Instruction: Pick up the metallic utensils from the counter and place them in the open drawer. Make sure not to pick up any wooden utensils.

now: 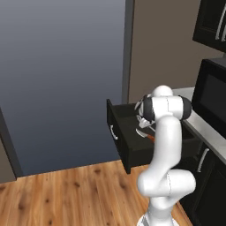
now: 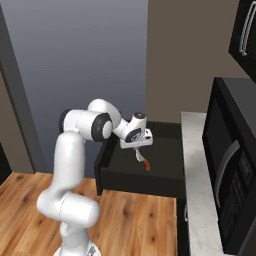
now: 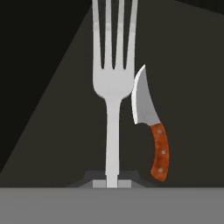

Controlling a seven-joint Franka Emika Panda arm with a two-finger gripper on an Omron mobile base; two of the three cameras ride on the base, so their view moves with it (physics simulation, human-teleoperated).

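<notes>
My gripper [image 3: 112, 181] is shut on the handle of a silvery fork [image 3: 112, 83], whose tines point away from the hand. It hangs over the inside of the open drawer [image 1: 118, 145], a black box pulled out from the cabinet. Just beside the fork, a small knife [image 3: 151, 127] with a silver blade and orange-red handle lies on the drawer's dark floor. The right base view has the gripper [image 2: 137, 150] above the drawer [image 2: 135, 177], with the knife [image 2: 146, 165] just below it. The knife [image 1: 148, 136] also peeks out from behind my arm. The wooden utensils are out of view.
A pale stone worktop [image 2: 197, 190] runs along the right above black cabinets, with a black microwave [image 2: 232, 165] on it. Black wall cabinets [image 1: 212, 22] hang higher up. A grey wall [image 1: 62, 79] and wooden floor [image 1: 66, 194] lie to the left of the drawer.
</notes>
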